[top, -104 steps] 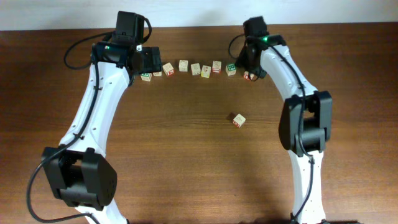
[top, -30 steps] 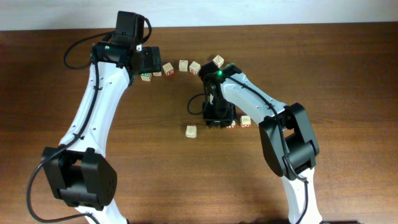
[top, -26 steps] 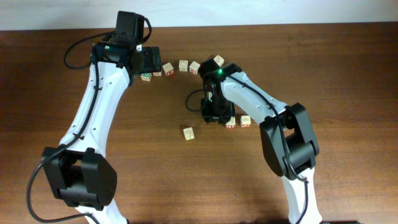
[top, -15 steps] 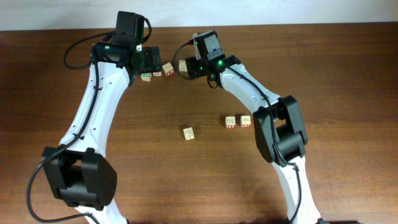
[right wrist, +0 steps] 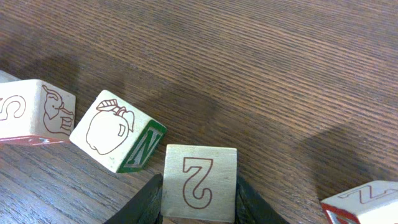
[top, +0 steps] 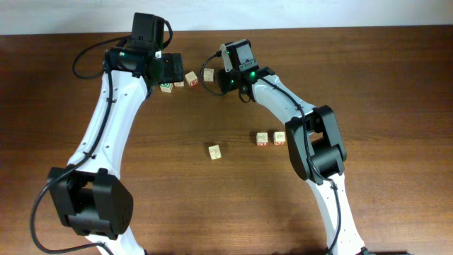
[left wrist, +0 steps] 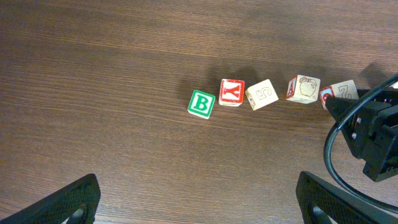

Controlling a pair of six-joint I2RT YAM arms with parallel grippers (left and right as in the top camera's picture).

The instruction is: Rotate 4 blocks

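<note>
Right arm back at the row; more blocks out in the open

The right gripper (right wrist: 199,198) has swung from mid-table up to the row and now clasps the number block (right wrist: 200,180). Mid-table blocks grew from one to three: a lone block (top: 214,151), a red-marked block (top: 262,138) and a paler block (top: 279,137) beside it.

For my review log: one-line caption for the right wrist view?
Right pincer closed on the 2 block, apple block beside it.

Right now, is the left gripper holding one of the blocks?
No: the left gripper is wide open with nothing in it; the green B block lies on the table clear of it.
</note>
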